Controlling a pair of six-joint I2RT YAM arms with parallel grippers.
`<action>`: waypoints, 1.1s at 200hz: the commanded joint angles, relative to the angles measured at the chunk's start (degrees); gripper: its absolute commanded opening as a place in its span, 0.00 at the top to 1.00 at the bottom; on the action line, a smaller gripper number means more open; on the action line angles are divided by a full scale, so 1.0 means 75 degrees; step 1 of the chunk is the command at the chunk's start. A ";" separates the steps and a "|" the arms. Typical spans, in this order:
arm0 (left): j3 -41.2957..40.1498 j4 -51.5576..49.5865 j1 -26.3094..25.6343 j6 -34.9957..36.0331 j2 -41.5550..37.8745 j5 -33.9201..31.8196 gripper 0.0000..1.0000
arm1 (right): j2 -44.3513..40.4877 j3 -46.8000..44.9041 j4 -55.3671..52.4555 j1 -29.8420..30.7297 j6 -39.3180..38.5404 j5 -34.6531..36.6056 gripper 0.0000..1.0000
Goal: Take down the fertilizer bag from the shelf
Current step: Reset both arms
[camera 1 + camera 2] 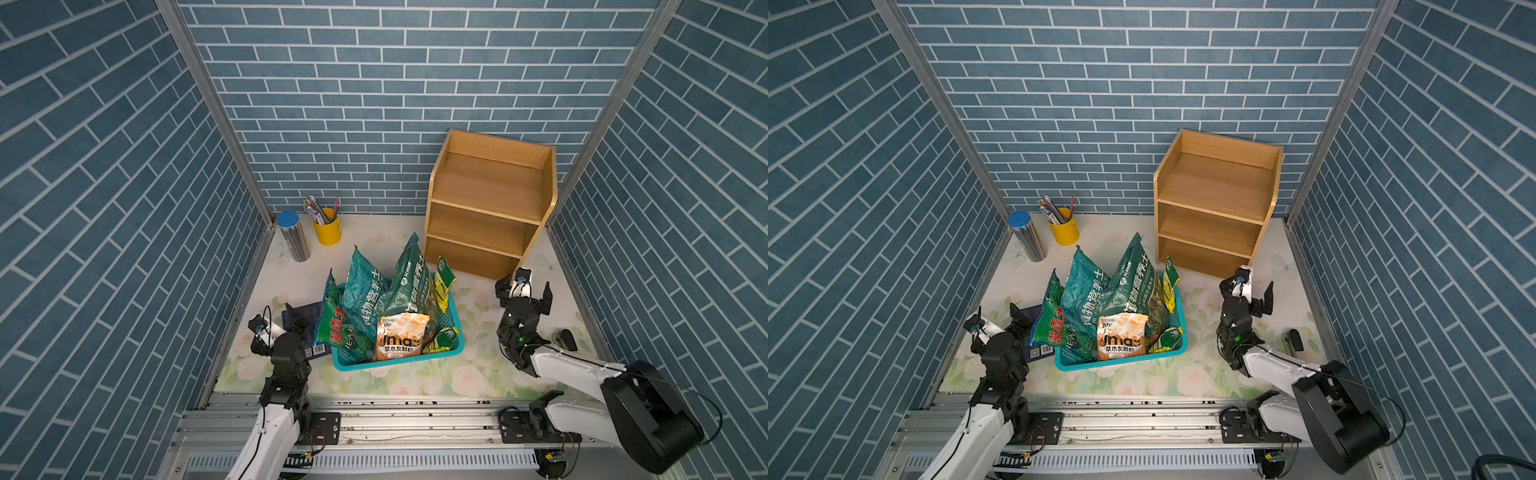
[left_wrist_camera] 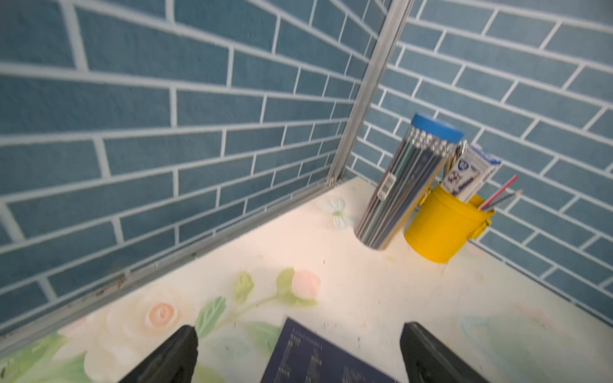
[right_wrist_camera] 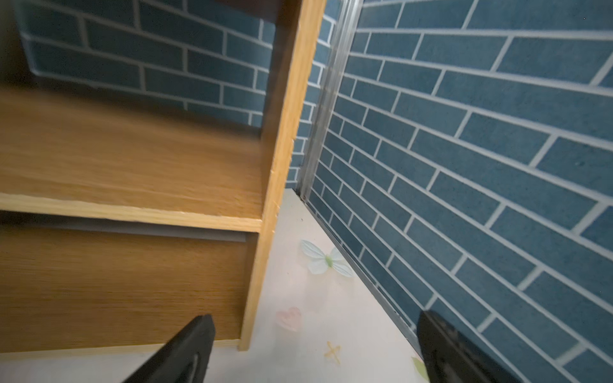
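**Both top views.** Showing the shelf (image 1: 490, 199) (image 1: 1217, 195) standing at the far right of the bench (image 1: 478, 365), with bare wood on all three tiers. Showing the fertilizer bags (image 1: 365, 291) (image 1: 1088, 291) standing bunched in the turquoise basket (image 1: 395, 360) (image 1: 1117, 360) at bench centre, nearer than the shelf, to its left and apart from it. Showing the left gripper (image 1: 299, 322) (image 1: 1019, 320) hovering over a dark blue book (image 1: 303, 311) just left of the basket. Showing the right gripper (image 1: 524, 291) (image 1: 1246, 291) hanging by the shelf's near right corner, jaws released, spread wide and grasping nothing.

**Left wrist view.** Looking past the left gripper (image 2: 297, 354), jaws released and grasping nothing, toward a blue-lidded pencil tube (image 2: 408, 185) and a yellow cup (image 2: 444, 228) side by side in the far left corner. Showing the book's edge (image 2: 315, 358) below, between the jaws.

**Right wrist view.** Looking past the right gripper (image 3: 315, 331), jaws released, at the shelf's lower tiers (image 3: 132, 172) and right side panel. Framing the bottom tier behind one jaw and the brick wall (image 3: 481, 149) behind the other.
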 commanded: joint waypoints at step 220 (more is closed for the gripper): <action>0.1163 0.6621 0.0164 0.3035 0.7094 0.4219 0.00 | 0.1937 -0.0798 0.2661 -0.2848 0.0698 -0.6612 0.00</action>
